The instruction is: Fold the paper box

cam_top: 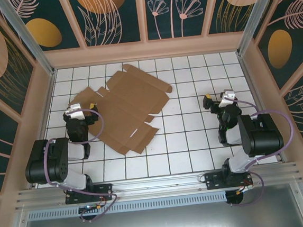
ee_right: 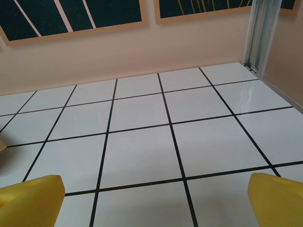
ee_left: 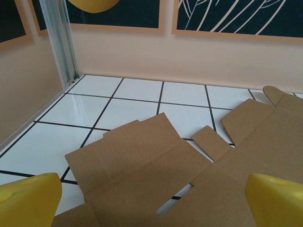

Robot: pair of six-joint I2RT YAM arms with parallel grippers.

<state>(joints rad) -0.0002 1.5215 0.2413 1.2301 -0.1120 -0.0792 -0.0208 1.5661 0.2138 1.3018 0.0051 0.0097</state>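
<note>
I see paper box (cam_top: 124, 110) still unfolded: flat die-cut sheet on white tiled table (cam_top: 196, 136), left of centre, flaps splayed out. Left gripper (cam_top: 83, 109) sits over sheet's left flaps, jaws spread wide, nothing between them. Its yellow fingertips (ee_left: 28, 201) frame cardboard and narrow slot (ee_left: 173, 201) (contact with sheet hard to judge from here; looks well clear). Right gripper (cam_top: 217, 98) well apart from box, over bare tiles, jaws equally wide, holding nothing.
</note>
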